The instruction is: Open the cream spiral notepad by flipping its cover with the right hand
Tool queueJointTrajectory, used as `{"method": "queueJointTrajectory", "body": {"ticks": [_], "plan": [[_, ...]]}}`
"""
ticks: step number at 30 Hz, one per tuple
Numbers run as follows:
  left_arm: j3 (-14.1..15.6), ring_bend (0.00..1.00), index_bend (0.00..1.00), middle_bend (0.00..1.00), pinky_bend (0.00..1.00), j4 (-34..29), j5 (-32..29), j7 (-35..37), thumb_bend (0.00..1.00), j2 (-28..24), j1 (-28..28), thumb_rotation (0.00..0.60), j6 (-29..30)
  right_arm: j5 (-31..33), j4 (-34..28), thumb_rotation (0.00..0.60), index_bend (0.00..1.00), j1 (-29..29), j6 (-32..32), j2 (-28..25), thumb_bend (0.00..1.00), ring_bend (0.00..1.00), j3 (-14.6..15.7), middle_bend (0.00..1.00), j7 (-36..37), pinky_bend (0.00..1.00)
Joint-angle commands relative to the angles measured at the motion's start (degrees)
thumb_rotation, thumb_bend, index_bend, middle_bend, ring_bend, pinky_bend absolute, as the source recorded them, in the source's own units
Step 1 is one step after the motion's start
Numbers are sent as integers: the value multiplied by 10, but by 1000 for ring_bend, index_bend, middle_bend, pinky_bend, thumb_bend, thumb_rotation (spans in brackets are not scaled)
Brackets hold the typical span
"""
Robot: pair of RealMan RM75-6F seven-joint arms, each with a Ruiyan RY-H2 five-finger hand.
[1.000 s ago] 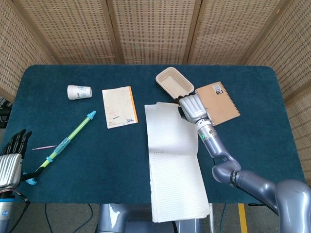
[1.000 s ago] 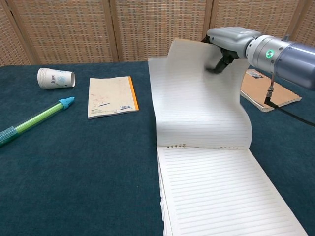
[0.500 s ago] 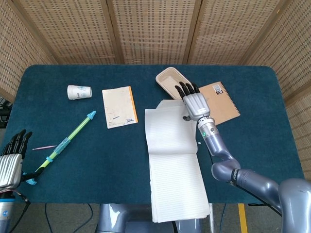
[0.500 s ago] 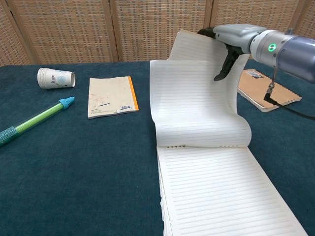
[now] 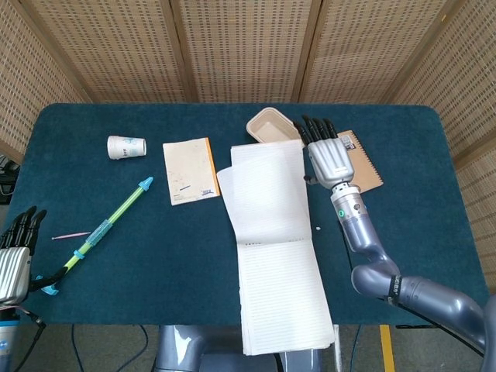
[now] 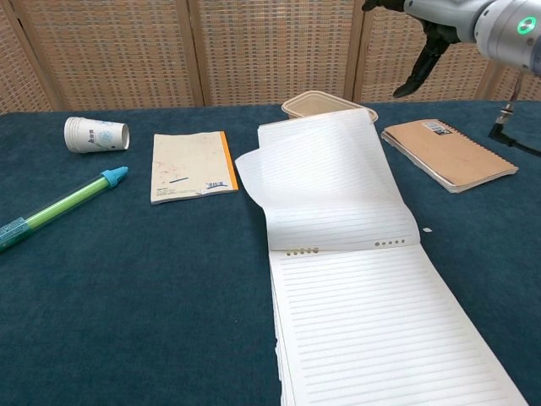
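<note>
The right hand [image 5: 327, 152] has let go of the cover [image 6: 325, 182] and lifted clear, fingers spread and empty. The notepad [image 5: 275, 256] now lies open mid-worktop, its cover flopped back toward the tray [image 5: 273, 125]. The left hand [image 5: 15, 260] stays open at the edge.

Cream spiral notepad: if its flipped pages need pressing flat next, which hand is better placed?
Right. The right hand hangs open just beside the cream spiral notepad and its flipped-back pages. The left hand sits at the table's near-left edge, with the green pen between it and the notepad.
</note>
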State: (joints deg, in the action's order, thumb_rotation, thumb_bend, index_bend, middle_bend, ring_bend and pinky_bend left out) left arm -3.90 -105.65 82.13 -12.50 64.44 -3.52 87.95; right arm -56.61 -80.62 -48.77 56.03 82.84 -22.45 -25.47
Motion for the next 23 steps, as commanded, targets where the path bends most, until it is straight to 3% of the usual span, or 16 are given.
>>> {"method": "queueJointTrajectory", "body": {"ticks": [1, 11, 17, 23], "plan": [[1, 0, 0, 0, 136, 0, 1, 3, 159, -3, 2, 600, 2, -11, -68, 600, 0, 41, 40, -35, 0, 0, 36, 0, -12, 0], [6, 0, 0, 0, 126, 5, -6, -3, 159, -3, 5, 600, -4, -192, -146, 600, 0, 201, 197, -87, 0, 0, 182, 0, 84, 0], [8, 0, 0, 0, 102, 2, 0, -7, 159, -3, 7, 600, 0, -256, -147, 600, 0, 271, 268, -95, 0, 0, 229, 0, 136, 0], [8, 0, 0, 0, 80, 5, -2, -8, 159, 0, 7, 600, -1, -294, -132, 600, 0, 315, 312, -93, 0, 0, 247, 0, 179, 0]]}}
